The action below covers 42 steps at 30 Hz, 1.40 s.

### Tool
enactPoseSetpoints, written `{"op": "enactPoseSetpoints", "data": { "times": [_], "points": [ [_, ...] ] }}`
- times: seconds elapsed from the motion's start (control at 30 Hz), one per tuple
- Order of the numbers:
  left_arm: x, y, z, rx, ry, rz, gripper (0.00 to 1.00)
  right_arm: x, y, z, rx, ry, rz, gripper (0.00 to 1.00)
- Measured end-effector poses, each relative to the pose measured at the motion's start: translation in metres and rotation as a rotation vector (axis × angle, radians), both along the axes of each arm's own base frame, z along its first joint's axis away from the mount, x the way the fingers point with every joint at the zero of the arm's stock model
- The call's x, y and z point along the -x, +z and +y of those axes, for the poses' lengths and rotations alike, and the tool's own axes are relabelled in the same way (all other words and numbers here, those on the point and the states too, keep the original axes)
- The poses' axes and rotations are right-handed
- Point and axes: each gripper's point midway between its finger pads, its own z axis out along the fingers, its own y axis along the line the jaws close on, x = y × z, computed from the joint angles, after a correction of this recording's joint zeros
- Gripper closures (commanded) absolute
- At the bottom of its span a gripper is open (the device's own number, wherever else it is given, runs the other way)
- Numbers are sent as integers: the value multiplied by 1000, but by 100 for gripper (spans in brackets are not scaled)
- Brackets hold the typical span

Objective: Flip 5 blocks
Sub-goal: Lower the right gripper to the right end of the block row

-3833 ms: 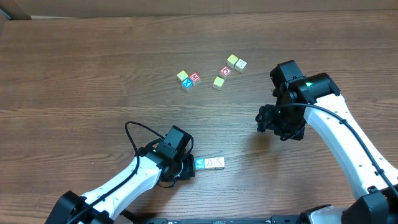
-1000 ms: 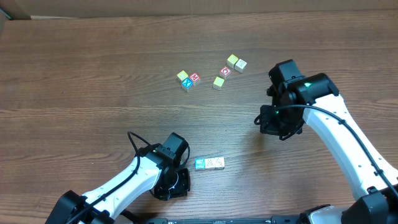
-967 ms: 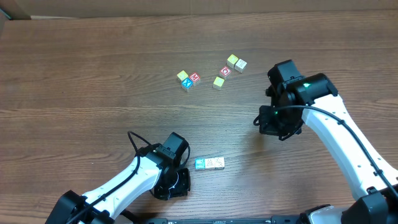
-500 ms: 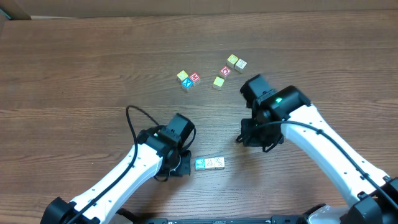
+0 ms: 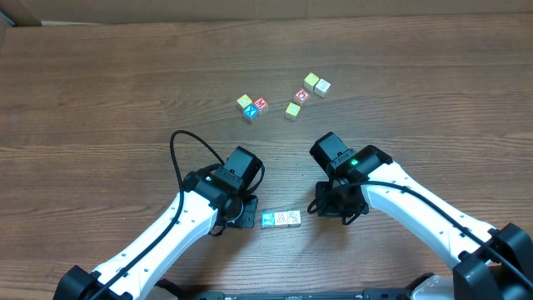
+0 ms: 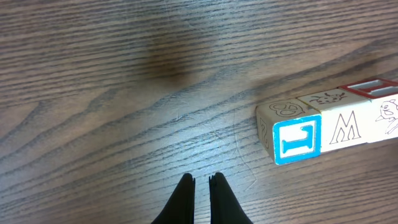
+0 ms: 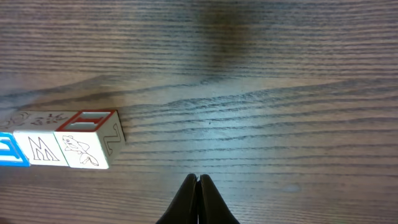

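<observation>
Three blocks lie end to end in a short row (image 5: pixel 281 219) near the table's front; the left one has a blue face (image 6: pixel 298 140), the middle one an M (image 6: pixel 345 127), and the right one a red-framed top (image 7: pixel 87 121). My left gripper (image 5: pixel 248 218) sits just left of the row, shut and holding nothing (image 6: pixel 201 179). On the row's other side, a short gap away, my right gripper (image 5: pixel 316 209) is shut and holding nothing (image 7: pixel 198 178). Several loose blocks lie farther back, among them a blue one (image 5: pixel 251 112) and a red one (image 5: pixel 302 96).
The wooden table (image 5: pixel 100 100) carries only the blocks. The loose blocks form two small clusters at the back centre, one with a yellow-green block (image 5: pixel 244 102), the other with a yellow-green block (image 5: pixel 311 80). A black cable (image 5: pixel 179 154) loops off the left arm.
Only the right arm has closed in on the row of three blocks: the left lifted away from its left end, the right swept down and left to its right end. The blocks have not moved.
</observation>
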Motion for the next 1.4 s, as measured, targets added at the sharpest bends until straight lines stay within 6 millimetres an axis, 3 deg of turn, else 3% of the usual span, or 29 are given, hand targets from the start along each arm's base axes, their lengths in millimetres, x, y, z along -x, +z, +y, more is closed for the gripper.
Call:
{"op": "enactPoseSetpoints", "data": {
  "times": [0.27,0.47,0.57,0.8,1.1,1.4],
  "points": [
    [-3,-5,-1,97,0,-23,96,-8,0,6,-27,-9,-32,96],
    [12,-8,14,203,53,-20,96,-7,0,8,-38,40,-32,96],
    [16,-3,12,235,35,-22,96,-2,1,8,-47,72,-10,96],
    [20,-7,9,247,18,8,96,-1,-9,22,-96,134,-46,96],
    [12,-17,4,250,15,14,96,4,-13,38,-127,197,-73,96],
    [12,-20,3,253,14,24,96,5,-23,42,-139,199,-61,96]
  ]
}}
